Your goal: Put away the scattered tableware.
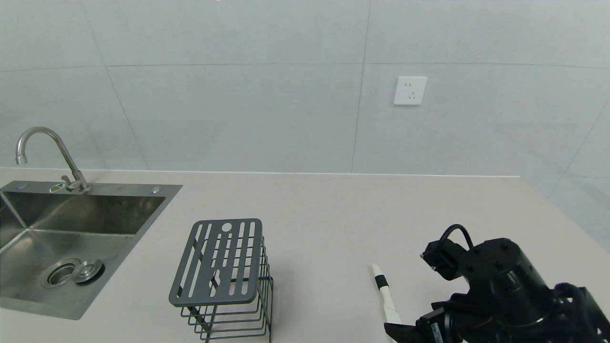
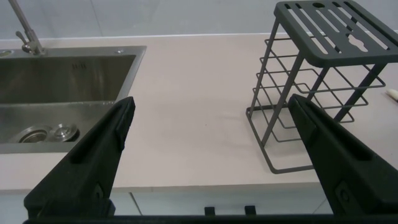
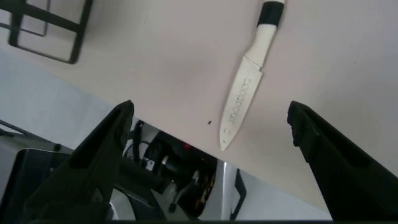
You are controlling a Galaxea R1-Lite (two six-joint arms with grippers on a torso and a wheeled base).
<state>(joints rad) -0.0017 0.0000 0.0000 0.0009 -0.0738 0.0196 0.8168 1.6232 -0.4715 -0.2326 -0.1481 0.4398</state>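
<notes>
— On the counter (image 1: pixel 333 214), what is seen?
— A white knife (image 3: pixel 245 87) is laid flat, its tip by the front edge, right of the wire rack (image 1: pixel 221 259).
— How are the grippers held?
— Both are spread open. The right gripper (image 3: pixel 209 107) is held above the knife, nothing gripped. The left gripper (image 2: pixel 211 99) is pointed between sink (image 2: pixel 68 74) and rack.

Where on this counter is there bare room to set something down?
Widest free patch: the counter behind the rack, running back to the wall. Another open stretch lies between rack and knife. The strip between sink and rack is narrower. Crowded at the front right, where the right gripper hangs over the knife.
</notes>
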